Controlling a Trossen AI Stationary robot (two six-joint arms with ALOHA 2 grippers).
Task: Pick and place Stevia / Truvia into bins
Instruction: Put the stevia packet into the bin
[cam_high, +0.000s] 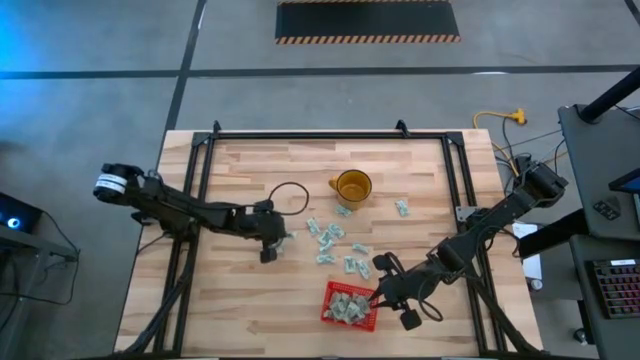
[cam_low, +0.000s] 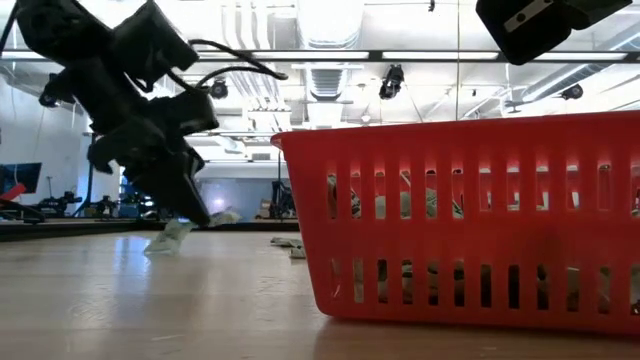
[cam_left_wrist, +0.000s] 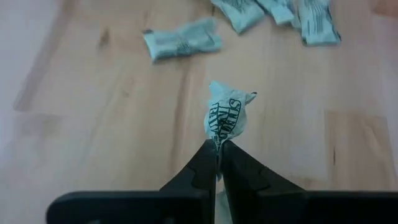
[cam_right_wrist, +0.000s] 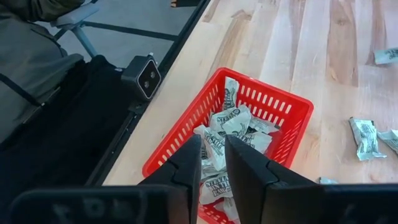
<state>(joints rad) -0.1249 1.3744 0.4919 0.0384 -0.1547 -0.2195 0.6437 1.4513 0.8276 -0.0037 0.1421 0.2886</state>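
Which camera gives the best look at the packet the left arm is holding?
The left wrist view: the packet sits pinched, print readable. The high view shows a speck, the low view a partial glimpse, the right wrist view nothing.

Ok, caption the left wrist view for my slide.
Left tool shut on a crumpled Stevia packet, lifted above the wooden table, more packets lying beyond.

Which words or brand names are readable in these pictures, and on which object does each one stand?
"STEVIA IN THE RAW", partly creased: on the packet pinched in the left pincer.
"STEVIA", partly legible: on packets in the red basket under the right pincer.
Print on the loose packets on the table: too blurred to read.
Small mark on the equipment beside the table: too small to read.
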